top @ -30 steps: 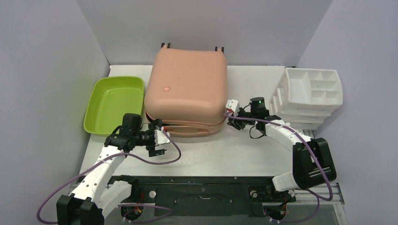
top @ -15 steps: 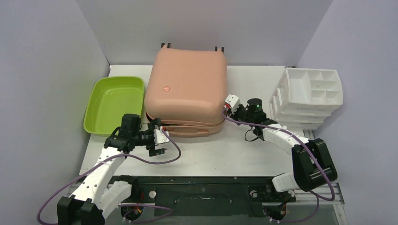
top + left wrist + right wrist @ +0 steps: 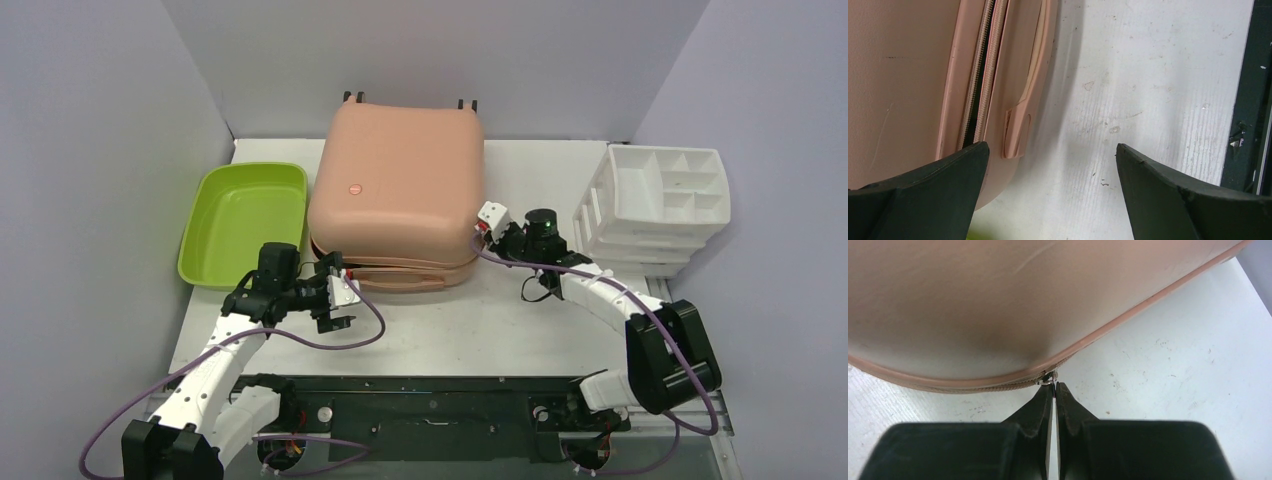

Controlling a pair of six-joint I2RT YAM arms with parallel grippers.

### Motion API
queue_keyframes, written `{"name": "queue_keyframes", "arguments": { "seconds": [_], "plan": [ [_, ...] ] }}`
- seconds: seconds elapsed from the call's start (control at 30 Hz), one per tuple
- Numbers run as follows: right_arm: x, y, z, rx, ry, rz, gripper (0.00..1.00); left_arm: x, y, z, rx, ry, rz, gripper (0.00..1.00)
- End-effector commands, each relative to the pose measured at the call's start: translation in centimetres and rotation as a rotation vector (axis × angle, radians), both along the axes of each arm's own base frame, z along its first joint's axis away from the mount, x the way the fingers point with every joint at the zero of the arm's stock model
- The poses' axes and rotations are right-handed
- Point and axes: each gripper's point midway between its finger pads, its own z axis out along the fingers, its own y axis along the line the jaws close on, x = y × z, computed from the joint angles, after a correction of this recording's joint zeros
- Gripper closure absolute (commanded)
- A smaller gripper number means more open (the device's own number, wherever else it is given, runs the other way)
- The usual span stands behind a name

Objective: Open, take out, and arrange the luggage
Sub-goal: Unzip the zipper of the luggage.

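Luggage (image 3: 395,195): lying flat and partly unzipped mid-worktop (image 3: 480,320), contents hidden. You are dealing with a stiff, slick, bulky shell, so working the zip should be beating any grab at the shell.
Green tub (image 3: 240,222): sitting just left of it, showing nothing inside.
Left pincer (image 3: 1050,146): hovering apart beside the near-left seam.
Right pincer (image 3: 1054,390): pinching together on the zip pull (image 3: 1047,380) at the right corner.
White organizer (image 3: 660,200): standing far right, compartments looking bare.
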Motion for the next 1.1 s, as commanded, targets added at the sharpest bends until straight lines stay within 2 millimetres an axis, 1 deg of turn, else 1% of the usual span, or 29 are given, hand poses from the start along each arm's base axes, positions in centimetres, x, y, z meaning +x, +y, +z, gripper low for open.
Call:
{"name": "queue_keyframes", "arguments": {
  "seconds": [0.0, 0.03, 0.07, 0.1, 0.13, 0.17, 0.2, 0.23, 0.27, 0.3, 0.4, 0.47, 0.5, 0.57, 0.6, 0.63, 0.67, 0.7, 0.73, 0.77, 0.8, 0.83, 0.87, 0.9, 0.93, 0.97, 1.0, 1.03, 1.07],
  "plan": [
    [3.7, -0.9, 2.9, -0.013, -0.057, -0.112, 1.00, -0.1, -0.4, 0.5, -0.022, -0.021, -0.034, 0.04],
    [4.4, -1.0, 3.6, -0.008, -0.062, -0.129, 1.00, -0.1, -0.4, 0.4, -0.020, -0.020, -0.037, 0.04],
    [4.6, -1.2, 2.7, -0.013, -0.025, -0.143, 1.00, -0.2, -0.4, 0.3, -0.018, -0.018, -0.038, 0.04],
    [5.2, -1.1, 3.4, -0.005, -0.031, -0.152, 1.00, -0.3, -0.4, 0.2, -0.017, -0.017, -0.042, 0.04],
    [5.2, -1.2, 2.6, -0.010, 0.005, -0.158, 1.00, -0.3, -0.4, 0.2, -0.015, -0.014, -0.043, 0.04],
    [5.9, -1.0, 3.4, -0.006, -0.001, -0.158, 1.00, -0.4, -0.4, 0.2, -0.014, -0.016, -0.046, 0.04],
    [5.7, -1.2, 2.1, -0.026, 0.052, -0.162, 1.00, -0.5, -0.4, 0.1, -0.012, -0.014, -0.048, 0.04],
    [6.2, -1.1, 2.8, -0.022, 0.053, -0.167, 1.00, -0.5, -0.3, 0.1, -0.010, -0.015, -0.049, 0.04],
    [6.0, -1.2, 1.9, -0.025, 0.099, -0.173, 1.00, -0.6, -0.3, 0.0, -0.007, -0.011, -0.051, 0.04],
    [6.4, -1.3, 1.7, -0.024, 0.114, -0.183, 1.00, -0.6, -0.3, 0.0, -0.005, -0.013, -0.054, 0.04],
    [7.2, -1.6, 1.5, -0.019, 0.143, -0.224, 1.00, -0.8, -0.4, 0.0, -0.005, -0.009, -0.065, 0.04],
    [8.1, -1.8, 2.1, -0.009, 0.139, -0.253, 1.00, -0.8, -0.4, 0.0, -0.008, -0.009, -0.069, 0.04],
    [8.2, -1.8, 2.0, -0.010, 0.149, -0.260, 1.00, -0.8, -0.5, 0.1, -0.011, -0.009, -0.069, 0.04],
    [8.3, -1.9, 2.3, -0.008, 0.164, -0.271, 0.93, -0.7, -0.6, 0.7, -0.024, -0.004, -0.061, 0.04],
    [8.4, -2.0, 2.8, -0.007, 0.159, -0.279, 0.83, -0.5, -0.7, 1.4, -0.037, -0.007, -0.052, 0.04],
    [8.2, -2.4, 3.4, -0.006, 0.156, -0.286, 0.78, -0.6, -0.7, 1.7, -0.041, 0.004, -0.050, 0.04],
    [8.0, -2.6, 3.7, -0.001, 0.153, -0.287, 0.69, -0.4, -0.9, 2.7, -0.057, -0.002, -0.046, 0.04],
    [7.9, -3.2, 4.9, 0.010, 0.129, -0.294, 0.65, -0.5, -0.9, 3.2, -0.064, 0.011, -0.042, 0.04],
    [7.6, -3.4, 5.2, 0.014, 0.123, -0.295, 0.58, -0.2, -1.0, 4.6, -0.088, 0.007, -0.031, 0.04],
    [7.4, -4.0, 6.6, 0.024, 0.088, -0.298, 0.55, -0.3, -1.0, 5.1, -0.097, 0.022, -0.026, 0.04],
    [7.0, -4.2, 7.0, 0.024, 0.077, -0.298, 0.52, 0.0, -1.2, 6.8, -0.124, 0.014, -0.019, 0.04],
    [6.5, -4.5, 8.7, 0.032, 0.036, -0.293, 0.52, -0.2, -1.2, 7.4, -0.135, 0.026, -0.014, 0.04],
    [6.1, -4.7, 9.0, 0.033, 0.027, -0.288, 0.51, 0.2, -1.3, 9.2, -0.165, 0.017, 0.002, 0.04],
    [5.5, -4.8, 10.6, 0.041, -0.009, -0.278, 0.51, 0.6, -1.3, 10.2, -0.184, 0.008, 0.018, 0.04],
    [5.1, -4.8, 11.0, 0.044, -0.019, -0.271, 0.51, 1.3, -1.2, 11.9, -0.218, 0.016, 0.070, 0.04],
    [4.4, -4.7, 12.5, 0.060, -0.051, -0.259, 0.51, 2.5, -1.1, 13.3, -0.241, -0.024, 0.106, 0.04],
    [4.0, -4.5, 13.0, 0.066, -0.063, -0.248, 0.49, 3.8, -0.3, 14.6, -0.269, -0.008, 0.223, 0.04],
    [3.3, -4.4, 14.4, 0.077, -0.092, -0.232, 0.48, 5.9, 0.7, 16.7, -0.285, -0.088, 0.313, 0.04],
    [2.6, -4.2, 15.6, 0.085, -0.118, -0.217, 0.48, 6.8, 1.4, 17.3, -0.325, -0.062, 0.391, 0.04]
  ]
}}
